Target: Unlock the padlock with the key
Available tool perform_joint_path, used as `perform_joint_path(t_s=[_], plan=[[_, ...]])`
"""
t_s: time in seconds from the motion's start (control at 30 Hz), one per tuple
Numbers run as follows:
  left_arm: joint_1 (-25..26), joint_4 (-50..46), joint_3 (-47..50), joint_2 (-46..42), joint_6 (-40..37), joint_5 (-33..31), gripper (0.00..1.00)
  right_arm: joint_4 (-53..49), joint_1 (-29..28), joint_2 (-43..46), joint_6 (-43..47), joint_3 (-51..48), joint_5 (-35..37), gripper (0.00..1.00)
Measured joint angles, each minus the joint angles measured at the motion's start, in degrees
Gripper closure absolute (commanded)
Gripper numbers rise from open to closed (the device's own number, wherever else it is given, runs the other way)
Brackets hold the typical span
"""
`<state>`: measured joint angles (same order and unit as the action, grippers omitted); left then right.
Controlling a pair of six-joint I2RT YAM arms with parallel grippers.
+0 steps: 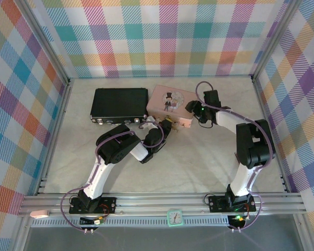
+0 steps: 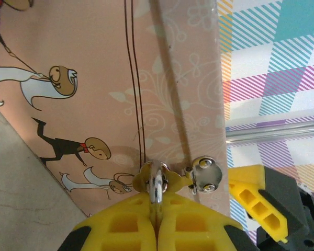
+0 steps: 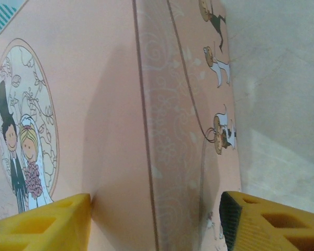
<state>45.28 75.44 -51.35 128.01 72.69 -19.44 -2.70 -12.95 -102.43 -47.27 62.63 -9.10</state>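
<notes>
Top external: high behind both arm bases (image 1: 91,204), faces down and forward, far off, whole table (image 1: 199,162). Left wrist: looks past left gripper (image 2: 157,201), pink tin (image 2: 94,78) just ahead of its tips. Right wrist: very close, same tin between fingers of right gripper (image 3: 157,214).

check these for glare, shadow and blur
Left wrist: glare on the silver metal piece pinched in the left gripper; right wrist: soft focus, broad shadow across the pink tin; top external: sharp and evenly lit.
</notes>
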Motion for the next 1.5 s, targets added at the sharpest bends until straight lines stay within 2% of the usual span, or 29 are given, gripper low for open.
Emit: perform_joint_path(t_s=[0.2,0.43,0.53,0.73,0.93,1.0,1.1,1.23,1.37,1.43,1.5], plan=[[0.07,0.66,0.24,0.00,0.81,-1.20,1.00,2.67,0.15,5.53,-2.43,-7.30,-0.04,0.41],[0.68,0.07,-0.37,0.00,0.96,-3.82,1.00,3.30,0.72,8.46,-4.63,-10.40,0.87,0.43],[0.66,-1.20,-1.42,0.00,0.94,-2.73,1.00,3.04,0.96,8.94,-4.81,-10.58,1.57,0.44],[0.35,-2.54,-3.04,0.28,-0.22,5.66,1.00,-0.46,2.03,12.79,-3.80,-12.37,4.92,0.44],[-0.04,-5.60,-7.96,2.23,-1.18,17.14,1.00,-9.27,2.49,21.97,-0.13,-16.00,8.98,0.43],[-0.04,-6.71,-9.22,2.60,-1.77,20.92,1.00,-12.20,2.51,25.57,1.14,-16.55,10.10,0.39],[-0.11,-7.93,-9.55,2.67,-2.95,25.62,1.00,-15.41,2.51,30.60,3.32,-16.68,11.65,0.24],[-0.85,-7.67,-8.04,2.16,-4.72,29.27,1.00,-16.76,3.10,32.72,5.75,-16.68,13.00,0.18],[-2.32,-7.61,-6.03,0.81,-5.29,30.47,0.82,-17.18,4.66,29.24,8.20,-15.37,12.98,0.17],[-2.73,-8.11,-5.51,0.63,-5.53,30.25,0.69,-17.05,5.57,26.67,9.33,-13.97,12.94,0.17],[-2.95,-8.52,-4.59,0.55,-5.99,29.88,0.65,-16.22,6.21,25.16,10.14,-13.16,12.74,0.17]])
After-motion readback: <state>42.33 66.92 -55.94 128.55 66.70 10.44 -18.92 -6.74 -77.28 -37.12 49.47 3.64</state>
